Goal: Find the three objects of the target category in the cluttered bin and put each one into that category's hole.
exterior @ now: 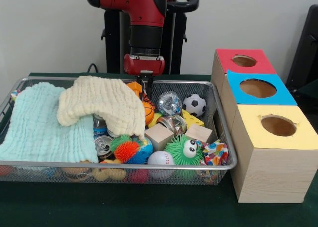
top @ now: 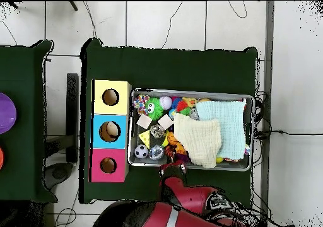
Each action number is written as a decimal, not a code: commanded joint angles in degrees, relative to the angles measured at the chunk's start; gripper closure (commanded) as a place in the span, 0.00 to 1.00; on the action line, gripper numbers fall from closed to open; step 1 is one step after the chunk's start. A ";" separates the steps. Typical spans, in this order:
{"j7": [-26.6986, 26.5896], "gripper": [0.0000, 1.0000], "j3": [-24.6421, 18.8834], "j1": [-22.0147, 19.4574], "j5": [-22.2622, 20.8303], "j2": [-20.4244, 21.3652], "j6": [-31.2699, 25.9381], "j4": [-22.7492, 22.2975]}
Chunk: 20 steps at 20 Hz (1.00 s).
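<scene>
I see the wire mesh bin (exterior: 218, 95) on the green table. Farther from me, beyond the gripper (exterior: 144, 81), sit a green googly-eyed ball (exterior: 185, 150) and two wooden blocks (exterior: 159, 135). A cream cloth (exterior: 102, 104) and a mint cloth (exterior: 35, 122) lie to its left in the front view. Just below the gripper an orange striped plush toy (exterior: 147, 108) peeks out beside the cream cloth. I cannot tell whether the gripper is spread or pressed together. Off to its right in the front view stands the red-topped box, its hole (exterior: 244, 61) empty.
</scene>
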State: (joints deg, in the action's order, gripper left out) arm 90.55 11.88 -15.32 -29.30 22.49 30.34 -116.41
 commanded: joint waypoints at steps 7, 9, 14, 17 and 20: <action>9.54 1.00 -10.37 -2.28 2.97 11.86 -19.00 -0.93; 9.54 1.00 -11.71 -2.51 3.55 14.47 -21.51 -1.45; 9.71 1.00 -14.07 -3.03 4.94 18.14 -25.92 -1.72; 9.67 1.00 -15.14 -2.98 5.95 19.85 -28.28 -1.64; 9.62 1.00 -15.78 -2.93 6.57 21.42 -29.43 -1.75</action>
State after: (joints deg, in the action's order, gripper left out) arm 90.55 3.95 -16.96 -26.94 38.95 7.05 -119.31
